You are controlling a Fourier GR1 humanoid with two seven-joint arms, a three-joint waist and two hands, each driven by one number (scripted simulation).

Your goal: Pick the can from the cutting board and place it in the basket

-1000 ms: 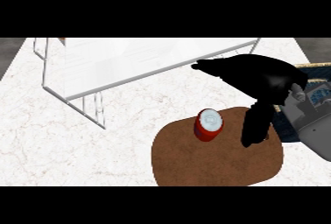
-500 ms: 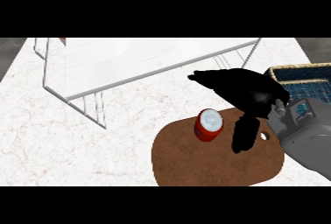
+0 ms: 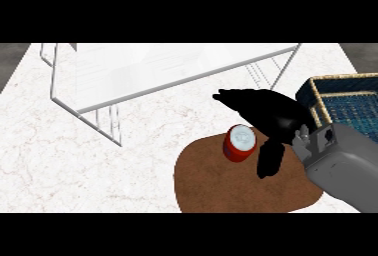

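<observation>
A red can [image 3: 239, 144] with a silver top stands upright on the round brown cutting board [image 3: 221, 185], near the board's far edge. My right hand [image 3: 269, 112] hovers just right of and above the can, open, its fingers reaching past the can's far side and its thumb hanging down at the can's right. Nothing is held. The blue basket [image 3: 341, 97] with a woven tan rim sits at the right edge, partly hidden by my grey right forearm. My left hand does not show.
A white wire dish rack [image 3: 159, 72] stands across the back of the white marble counter [image 3: 74, 165], its legs coming down left of the board. The counter's dark edges show at the far corners.
My right hand has moved down and left, closer to the can, with the thumb now beside it. The forearm has come further into view, and more of the basket shows.
</observation>
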